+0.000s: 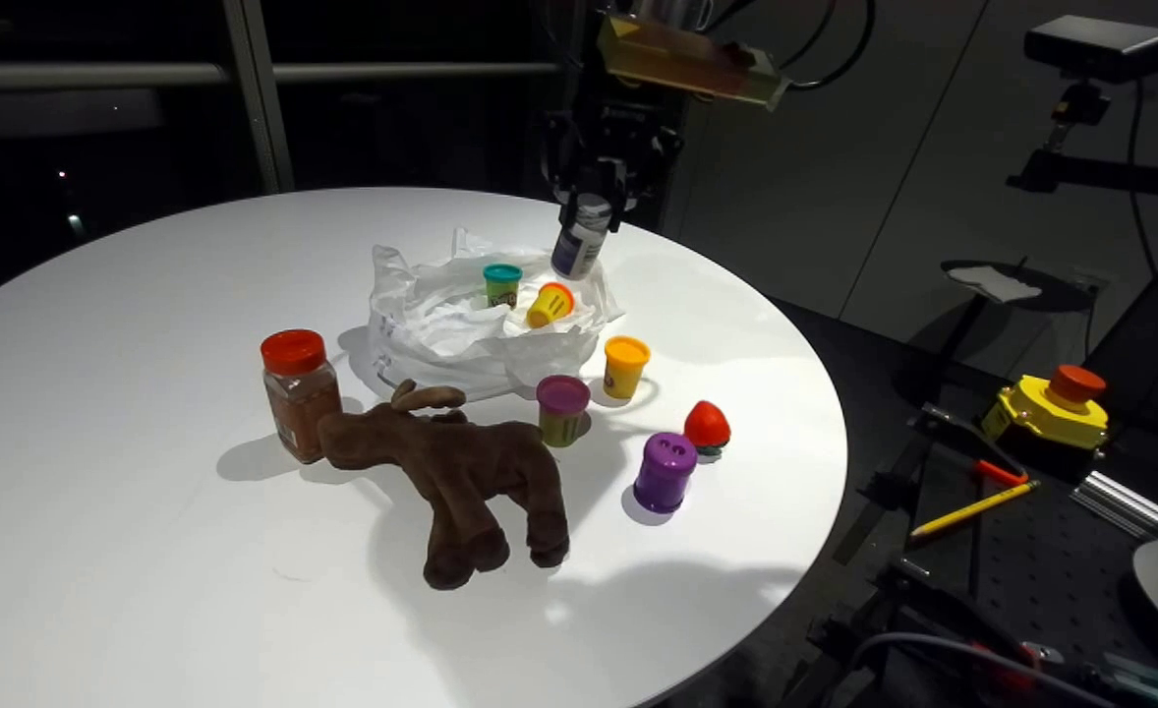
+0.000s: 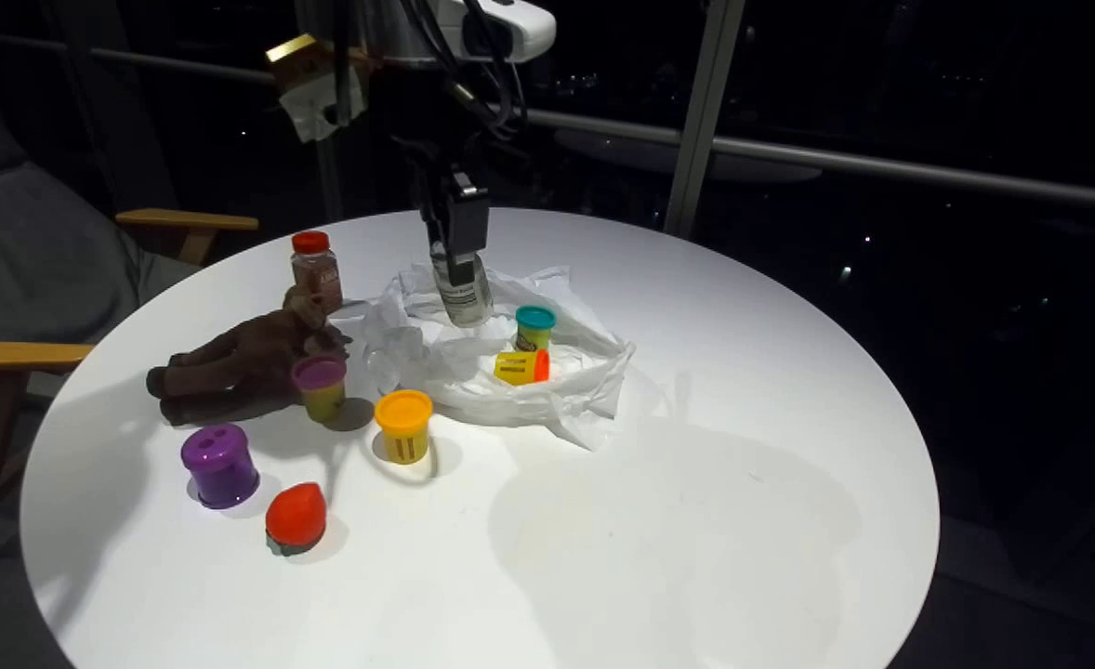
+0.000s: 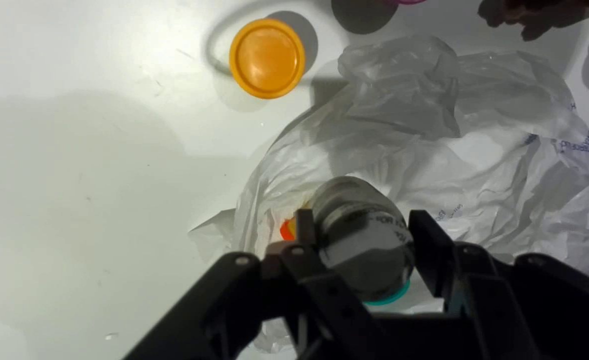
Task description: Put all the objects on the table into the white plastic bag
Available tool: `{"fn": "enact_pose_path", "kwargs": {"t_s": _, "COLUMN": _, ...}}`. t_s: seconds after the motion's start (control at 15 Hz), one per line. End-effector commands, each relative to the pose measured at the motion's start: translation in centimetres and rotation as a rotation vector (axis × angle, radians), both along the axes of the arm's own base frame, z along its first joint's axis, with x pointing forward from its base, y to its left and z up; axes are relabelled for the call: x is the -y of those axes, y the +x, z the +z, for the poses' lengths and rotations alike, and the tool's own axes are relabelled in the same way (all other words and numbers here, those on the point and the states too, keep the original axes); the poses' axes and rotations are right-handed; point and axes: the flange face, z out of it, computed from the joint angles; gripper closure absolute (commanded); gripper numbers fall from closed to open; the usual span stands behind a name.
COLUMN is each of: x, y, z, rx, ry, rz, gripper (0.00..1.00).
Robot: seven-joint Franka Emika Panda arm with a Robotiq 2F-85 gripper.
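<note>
The end effector (image 1: pixel 593 210) has the bottle (image 1: pixel 579 248) pinched, tilted, over the bag (image 1: pixel 471 369). Let go high, it could bounce off the teal-lidded tub (image 1: pixel 502 284) or yellow tub (image 1: pixel 550 306) inside the bag. Too low, the end effector may snag the bag's limp edge. Bulky toy (image 1: pixel 461 459) beside the bag, on the desk (image 1: pixel 146 551), might not fit.

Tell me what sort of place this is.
Probably a robotics lab: a robot arm, a mounted camera, and a yellow box with a red button, likely an emergency stop.
</note>
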Motion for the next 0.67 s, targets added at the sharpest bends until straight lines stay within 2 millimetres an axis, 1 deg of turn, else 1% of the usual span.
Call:
{"fn": "enact_pose_path", "kwargs": {"t_s": 0.0, "x": -0.8, "y": 3.8, "z": -1.6, "rx": 0.011, "ry": 0.017, "rz": 0.010, "gripper": 0.79}}
{"fn": "enact_pose_path", "kwargs": {"t_s": 0.2, "x": -1.4, "y": 5.6, "z": -4.0, "rx": -0.014, "ry": 0.038, "rz": 0.012, "gripper": 0.79}}
{"fn": "enact_pose_path", "kwargs": {"t_s": 0.4, "x": -1.4, "y": 7.0, "z": -6.9, "rx": -0.041, "ry": 0.041, "rz": 0.008, "gripper": 0.79}}
{"fn": "enact_pose_path", "kwargs": {"t_s": 0.6, "x": -1.5, "y": 7.9, "z": -8.9, "rx": -0.057, "ry": 0.044, "rz": 0.008, "gripper": 0.79}}
